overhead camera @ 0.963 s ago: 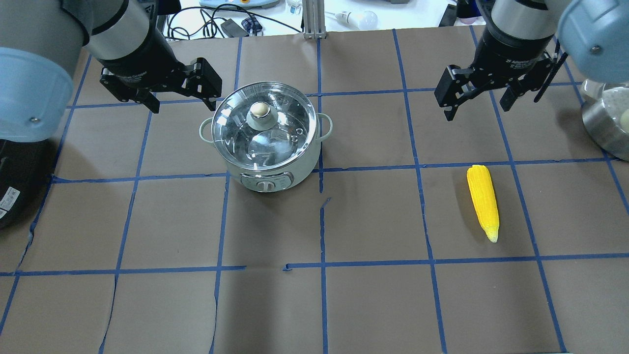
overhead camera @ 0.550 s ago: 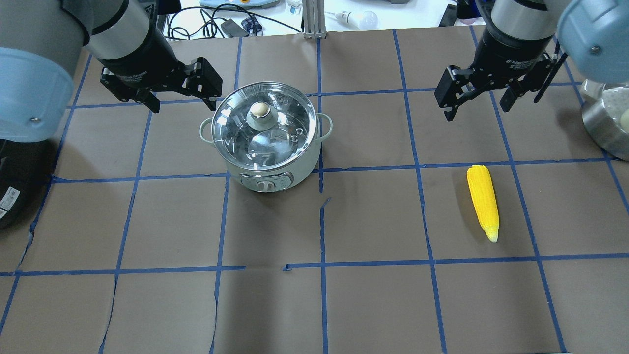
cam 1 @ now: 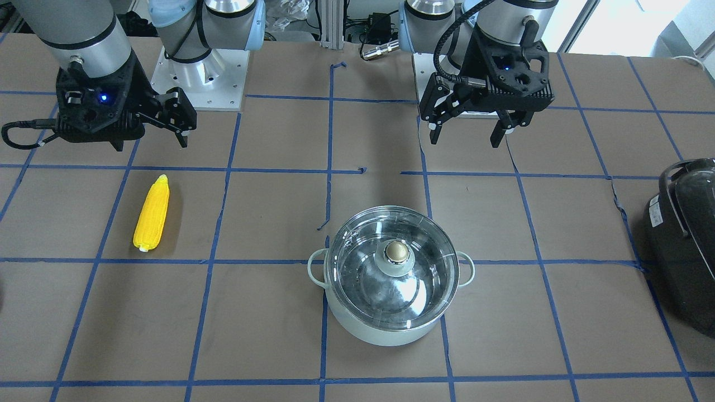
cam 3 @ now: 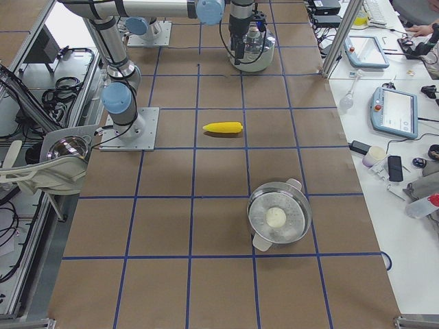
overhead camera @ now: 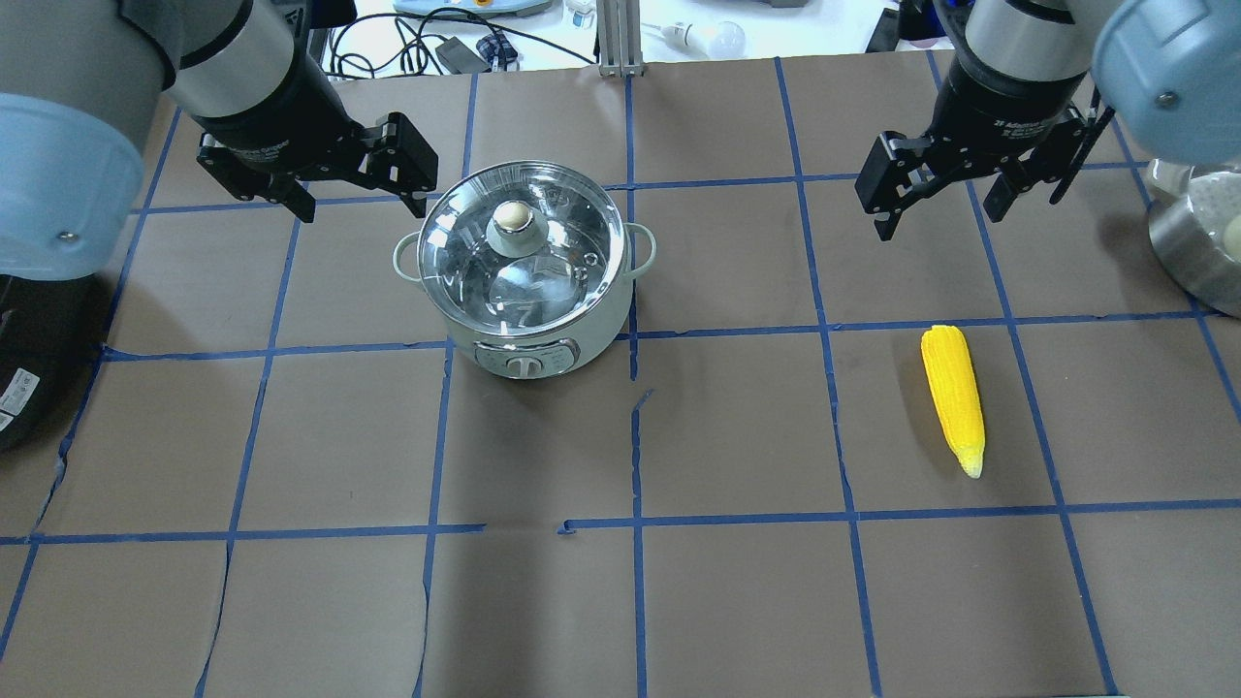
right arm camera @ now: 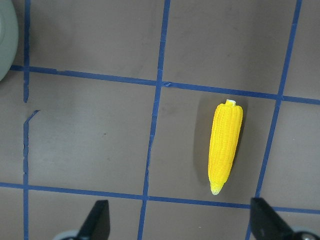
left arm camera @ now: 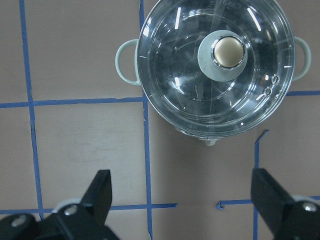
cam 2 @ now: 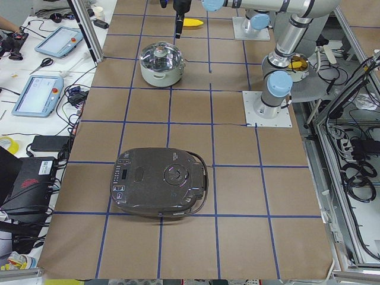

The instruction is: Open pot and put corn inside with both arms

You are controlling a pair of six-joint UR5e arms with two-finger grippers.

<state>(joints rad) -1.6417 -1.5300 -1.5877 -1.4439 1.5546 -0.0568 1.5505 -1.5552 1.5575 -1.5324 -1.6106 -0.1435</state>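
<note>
Right gripper and left gripper hover empty, jaws apart. Nearer risk: the round corn, lying on the table well apart from the pot, may roll out of a loose pinch. Farther risk: the small knob may slip, dropping the glass lid. Pot lidded, apparently empty.

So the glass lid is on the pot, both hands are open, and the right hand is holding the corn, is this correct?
Not quite. The right hand holds nothing: the corn lies on the table, apart from that hand, as the overhead exterior view shows. The rest stands: the glass lid is on the pot, and the left hand and right hand are both open.
</note>
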